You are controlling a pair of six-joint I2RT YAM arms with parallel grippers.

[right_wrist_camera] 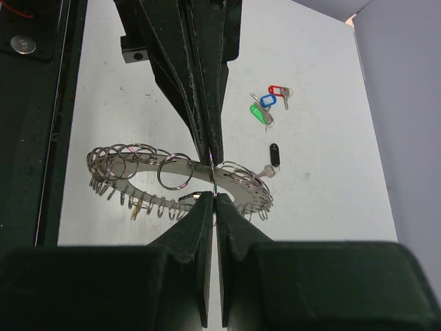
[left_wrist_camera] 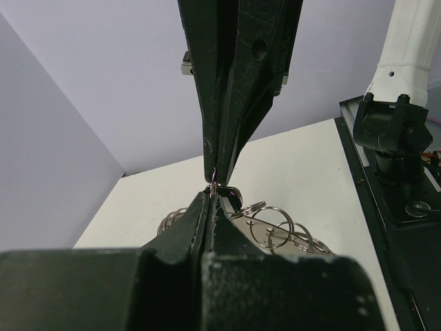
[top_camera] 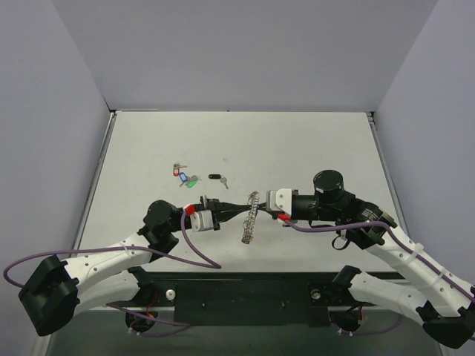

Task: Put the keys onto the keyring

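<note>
Over the grey-walled white table point(top_camera: 312, 144), left fingers point(left_wrist_camera: 191, 222) and right fingers point(right_wrist_camera: 198, 231) apparently pinch the keyring point(top_camera: 250, 219).

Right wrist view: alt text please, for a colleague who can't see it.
The right gripper and left gripper, both shut, meet tip to tip on the keyring, a loop fringed with small rings. Beyond it, keys with black, green, blue and red tags lie loose on the table.

My left gripper point(top_camera: 239, 209) and right gripper point(top_camera: 261, 207) meet tip to tip above the table point(top_camera: 312, 148), with the keyring point(top_camera: 250, 220) between them. The keys point(top_camera: 185, 178) lie behind, to my left.
</note>
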